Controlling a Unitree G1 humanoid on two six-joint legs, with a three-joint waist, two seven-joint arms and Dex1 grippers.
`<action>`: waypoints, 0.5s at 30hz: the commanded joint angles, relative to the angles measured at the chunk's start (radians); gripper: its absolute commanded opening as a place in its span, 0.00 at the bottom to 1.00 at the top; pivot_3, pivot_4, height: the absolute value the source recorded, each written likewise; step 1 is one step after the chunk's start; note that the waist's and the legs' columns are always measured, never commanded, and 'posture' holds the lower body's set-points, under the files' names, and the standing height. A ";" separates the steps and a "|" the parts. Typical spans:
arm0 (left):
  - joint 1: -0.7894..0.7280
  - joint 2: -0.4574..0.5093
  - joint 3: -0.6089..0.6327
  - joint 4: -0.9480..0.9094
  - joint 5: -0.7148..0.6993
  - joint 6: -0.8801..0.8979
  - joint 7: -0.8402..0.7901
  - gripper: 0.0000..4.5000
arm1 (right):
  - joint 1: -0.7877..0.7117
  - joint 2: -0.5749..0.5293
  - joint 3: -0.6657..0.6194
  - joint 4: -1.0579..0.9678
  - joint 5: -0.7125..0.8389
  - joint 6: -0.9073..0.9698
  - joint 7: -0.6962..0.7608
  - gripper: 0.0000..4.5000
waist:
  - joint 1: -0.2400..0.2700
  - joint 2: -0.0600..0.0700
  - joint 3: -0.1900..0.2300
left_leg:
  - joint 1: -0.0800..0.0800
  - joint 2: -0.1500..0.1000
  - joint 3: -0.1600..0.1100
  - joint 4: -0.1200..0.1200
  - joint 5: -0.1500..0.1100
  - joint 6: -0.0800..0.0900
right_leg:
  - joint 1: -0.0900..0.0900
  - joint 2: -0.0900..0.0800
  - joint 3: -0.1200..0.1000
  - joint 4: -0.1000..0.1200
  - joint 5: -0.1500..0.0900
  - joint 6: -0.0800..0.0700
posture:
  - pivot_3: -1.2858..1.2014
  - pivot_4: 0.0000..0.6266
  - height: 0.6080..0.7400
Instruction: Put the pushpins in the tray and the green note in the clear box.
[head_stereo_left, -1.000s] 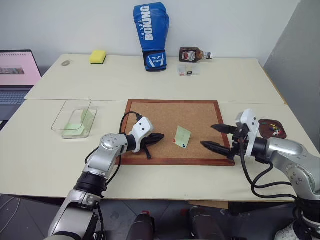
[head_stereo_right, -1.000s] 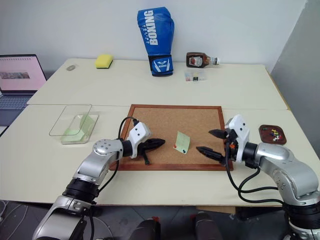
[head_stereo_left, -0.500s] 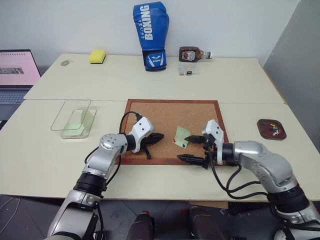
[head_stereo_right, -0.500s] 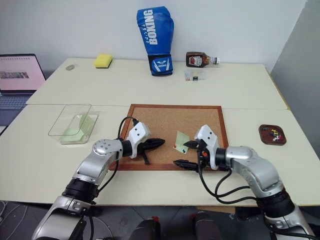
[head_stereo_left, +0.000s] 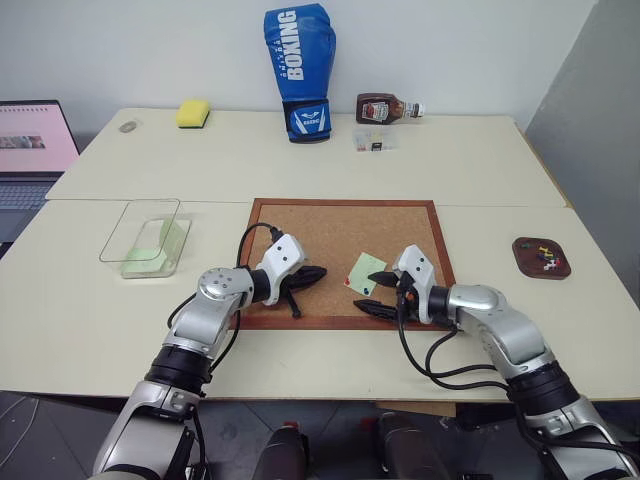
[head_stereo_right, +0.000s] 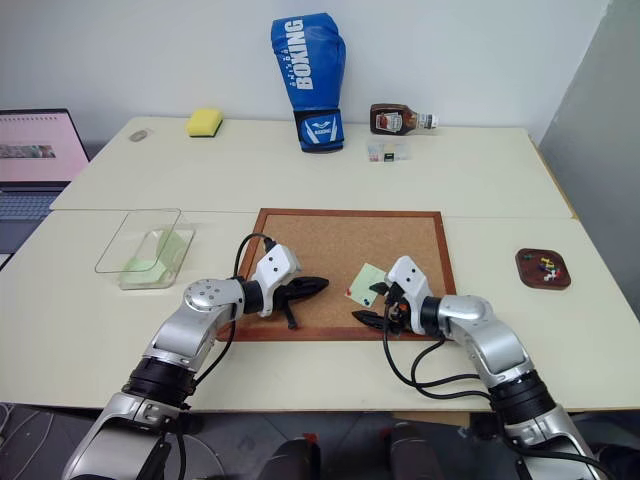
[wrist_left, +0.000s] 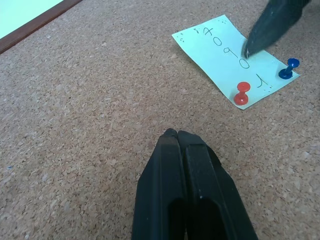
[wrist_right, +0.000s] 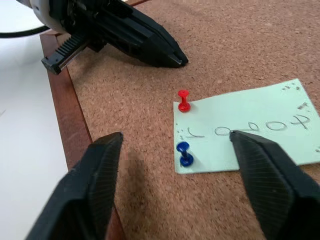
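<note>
now, key relation: the green note lies pinned on the cork board, straight ahead of the right pincer; the two pushpins, one red and one blue, stand on the note's near short edge, between the spread fingers in the right wrist view.
long axis: the note's long side runs roughly crosswise to the way the right pincer points.
nearer arm: the right pincer is just beside the note; the left pincer is near too, but on the other side and a little apart from it.
right pincer: fingers apart, nothing between them yet.
left pincer: fingers pressed together, empty, resting low over the board.
tray: on the bench, well apart to the right, some small pins already in it.
clear box: on the bench, far left, with a pale green sheet inside.
change: the right arm has come in from beside the tray to the note, and its fingers stand less wide than before; the left arm has stayed.
</note>
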 joint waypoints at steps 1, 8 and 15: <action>0.004 0.010 -0.006 0.006 0.028 0.009 0.011 0.00 | -0.014 0.017 -0.026 -0.015 0.000 -0.018 -0.001 0.58 | 0.000 0.000 0.000 | 0.000 0.000 0.000 0.000 0.000 0.000 | 0.000 0.000 0.000 0.000 0.000 0.000 | 0.52 0.24 1.00; 0.006 0.012 -0.006 0.001 0.028 0.012 0.010 0.00 | -0.015 0.022 -0.034 -0.003 -0.014 -0.028 0.001 0.28 | 0.000 0.000 0.000 | 0.000 0.000 0.000 0.000 0.000 0.000 | 0.000 0.000 0.000 0.000 0.000 0.000 | 0.52 0.24 1.00; 0.004 0.009 -0.006 -0.004 0.025 0.017 0.011 0.00 | -0.018 0.011 -0.027 0.026 -0.062 -0.055 -0.002 0.00 | 0.000 0.000 0.000 | 0.000 0.000 0.000 0.000 0.000 0.000 | 0.000 0.000 0.000 0.000 0.000 0.000 | 0.52 0.24 1.00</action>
